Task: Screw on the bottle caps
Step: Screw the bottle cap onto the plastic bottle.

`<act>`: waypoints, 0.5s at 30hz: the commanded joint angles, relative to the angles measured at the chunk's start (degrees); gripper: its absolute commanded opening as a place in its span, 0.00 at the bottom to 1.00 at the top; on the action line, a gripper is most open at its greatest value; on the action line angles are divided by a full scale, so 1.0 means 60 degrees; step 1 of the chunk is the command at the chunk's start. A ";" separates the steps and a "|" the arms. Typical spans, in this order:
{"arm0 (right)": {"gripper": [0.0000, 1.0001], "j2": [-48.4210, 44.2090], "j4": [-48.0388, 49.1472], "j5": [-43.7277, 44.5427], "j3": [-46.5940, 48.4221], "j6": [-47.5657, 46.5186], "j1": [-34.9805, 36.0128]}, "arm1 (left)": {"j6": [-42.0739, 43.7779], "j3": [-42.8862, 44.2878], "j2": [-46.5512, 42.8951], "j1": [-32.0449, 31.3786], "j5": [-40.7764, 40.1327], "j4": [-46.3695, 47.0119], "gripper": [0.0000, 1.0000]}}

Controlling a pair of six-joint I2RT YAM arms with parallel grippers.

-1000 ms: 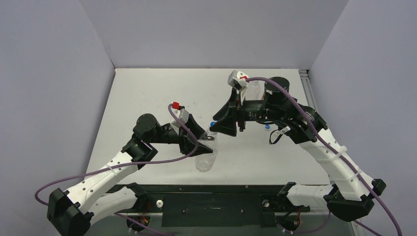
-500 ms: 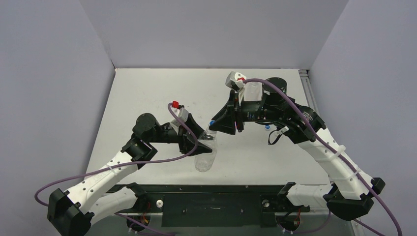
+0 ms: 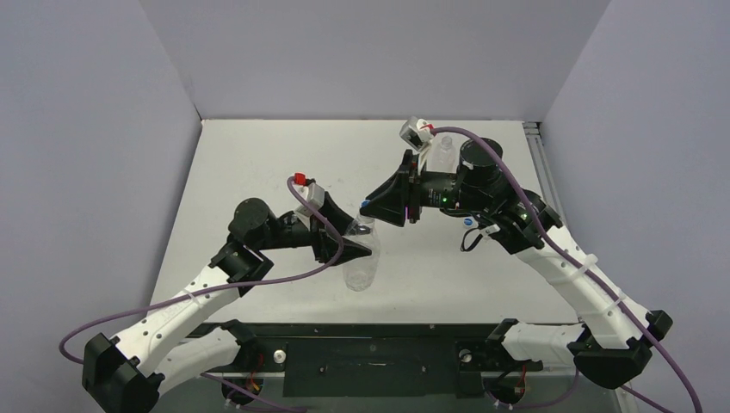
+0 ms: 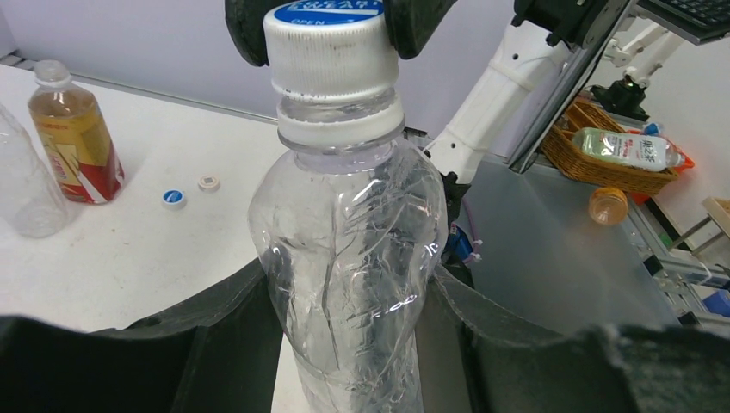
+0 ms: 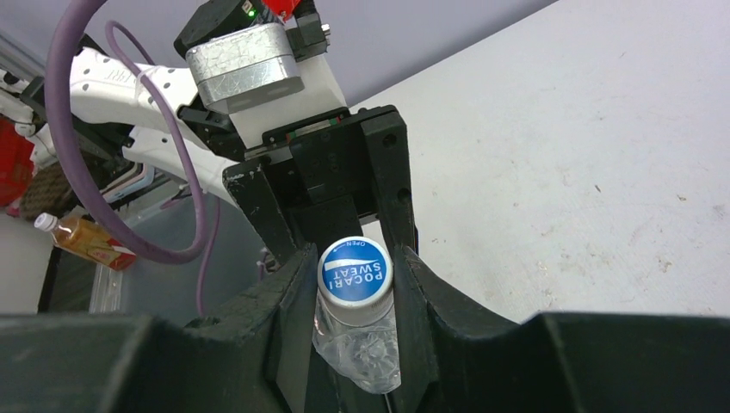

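A clear, crumpled bottle (image 4: 349, 249) stands upright between the jaws of my left gripper (image 4: 353, 331), which is shut on its body. The same bottle (image 3: 361, 262) sits near the table's front middle in the top view. A blue-and-white cap (image 5: 355, 272) sits on its neck. My right gripper (image 5: 355, 280) is shut on that cap, one finger pressed on each side. From above, the right gripper (image 3: 368, 209) meets the left gripper (image 3: 361, 249) over the bottle. An amber bottle with a red band (image 4: 76, 138), its cap off, stands further back on the table.
A second clear bottle (image 3: 442, 155) stands at the back behind the right arm. A loose blue cap (image 4: 173, 197) and a pale cap (image 4: 207, 181) lie on the table near the amber bottle. Off the table is a basket (image 4: 603, 168) holding a bottle.
My right gripper has shut on the cap. The left gripper has kept the bottle nearly upright.
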 commanded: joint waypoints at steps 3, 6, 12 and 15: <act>0.13 0.0080 0.1139 0.0258 -0.0576 0.1128 0.0438 | 0.0359 0.0303 -0.0057 -0.0038 -0.1152 0.1239 0.11; 0.12 0.0112 0.1267 0.0548 -0.0751 0.1354 0.0593 | 0.0468 0.0344 -0.0064 -0.0038 -0.1854 0.1201 0.11; 0.10 0.0238 0.1056 0.1572 -0.0780 0.1575 0.0750 | 0.0949 0.0543 -0.0086 -0.0050 -0.3155 0.0719 0.11; 0.09 0.0310 0.0814 0.2109 -0.0672 0.1595 0.0816 | 0.1275 0.0712 -0.0078 -0.0050 -0.3772 0.0321 0.11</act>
